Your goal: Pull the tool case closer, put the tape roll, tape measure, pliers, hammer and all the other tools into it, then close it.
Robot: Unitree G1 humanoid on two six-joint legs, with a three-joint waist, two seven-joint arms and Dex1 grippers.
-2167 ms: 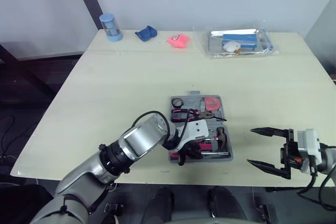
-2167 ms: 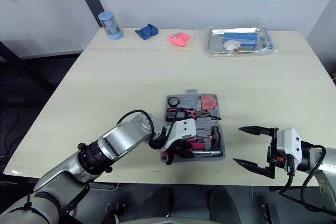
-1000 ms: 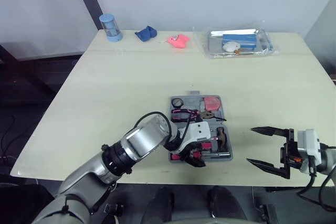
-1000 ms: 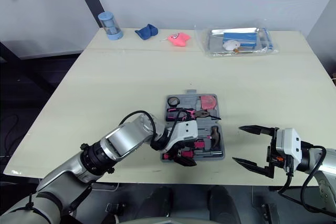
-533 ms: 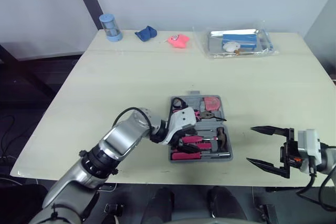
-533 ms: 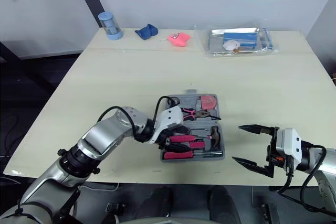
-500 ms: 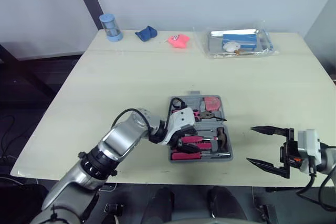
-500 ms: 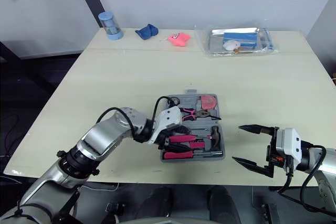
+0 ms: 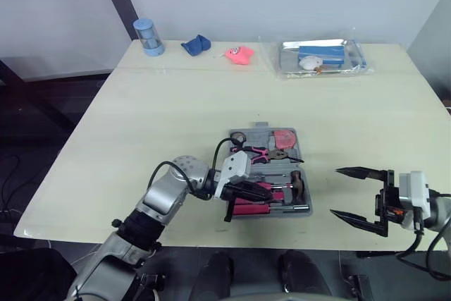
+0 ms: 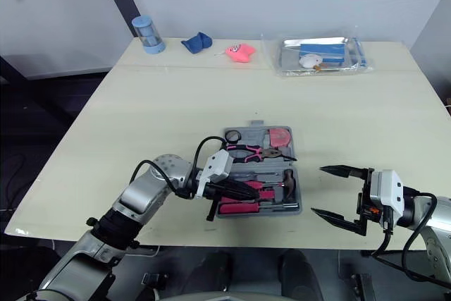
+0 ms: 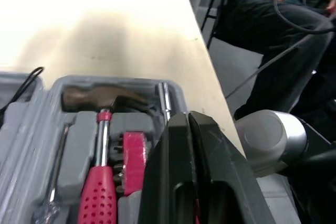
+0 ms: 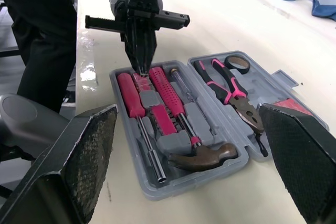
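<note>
Your left gripper (image 12: 140, 66) is pointing, shut and empty, into the open grey plastic tool case (image 12: 126, 129) at the cream desk's (image 9: 176, 103) front edge. Your right gripper (image 9: 335, 191) is hanging wide open, empty.

The tool case (image 12: 197, 116) lies on the surface (image 9: 176, 103) near the front edge. Tape roll (image 12: 237, 62), pliers (image 12: 231, 90) and tape measure (image 9: 285, 137) lie in its far half, and the hammer (image 12: 202, 156) in its near half. The left claw (image 12: 140, 66) hangs over its near left part, and the right claw (image 9: 335, 191) is apart to its right.
</note>
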